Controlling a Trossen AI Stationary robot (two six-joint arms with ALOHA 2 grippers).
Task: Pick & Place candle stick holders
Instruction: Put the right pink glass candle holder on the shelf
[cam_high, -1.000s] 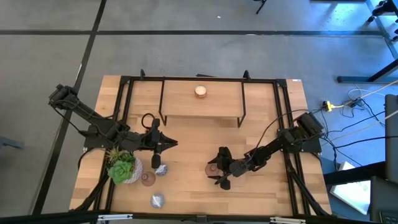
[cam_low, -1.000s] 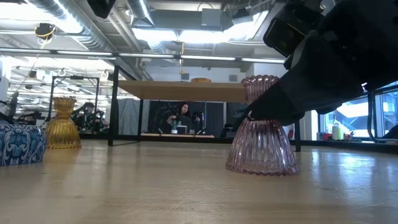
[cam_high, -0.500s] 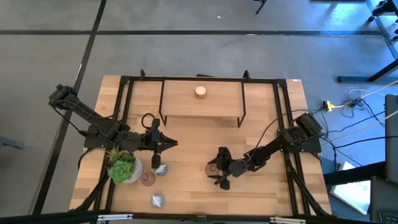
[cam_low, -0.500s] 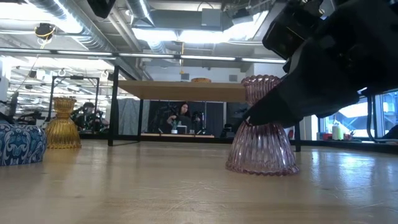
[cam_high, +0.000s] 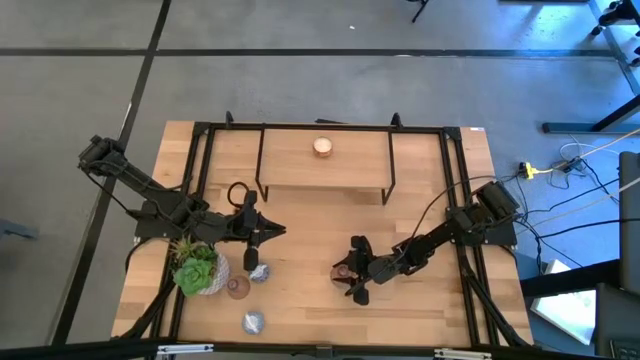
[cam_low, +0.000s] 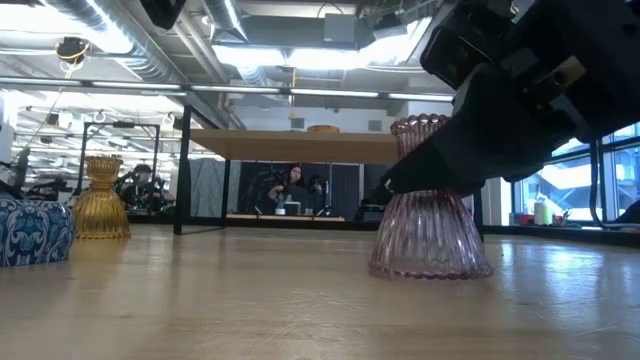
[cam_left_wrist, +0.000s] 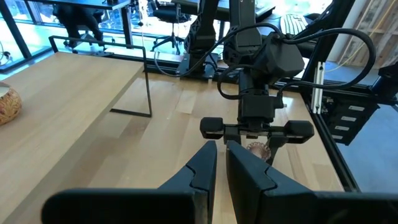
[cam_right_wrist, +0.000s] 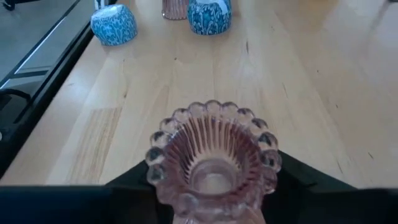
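Note:
A pink vase-shaped holder (cam_high: 343, 268) stands right of the table's middle, and my right gripper (cam_high: 352, 270) is shut on it. It also shows in the low view (cam_low: 428, 235) and the right wrist view (cam_right_wrist: 211, 155). My left gripper (cam_high: 250, 260) is shut and empty, hovering by a silvery-blue round holder (cam_high: 259, 272). A second pink holder (cam_high: 237, 288) and a second blue one (cam_high: 253, 322) stand near the front left. The amber holder (cam_low: 102, 198) shows at the left in the low view. The mottled brown holder with a white top (cam_high: 322, 147) sits on the shelf. My right gripper pinches the pink holder at its narrow waist (cam_low: 405, 158), below the beaded rim, one finger (cam_right_wrist: 134, 177) on each side. The fingers slant down from the table's right side. The holder is upright, and its flared base (cam_low: 428, 262) is at the tabletop.
A green succulent in a pale pot (cam_high: 198, 272) stands at the front left beside the left arm. A wooden shelf on black legs (cam_high: 325, 160) spans the table's far middle. A black frame (cam_high: 455, 200) runs along the table's edges. A person sits in the room behind.
My right gripper has tipped slightly at the pink holder's waist. The holder has shifted a little toward the table's right edge, staying upright.

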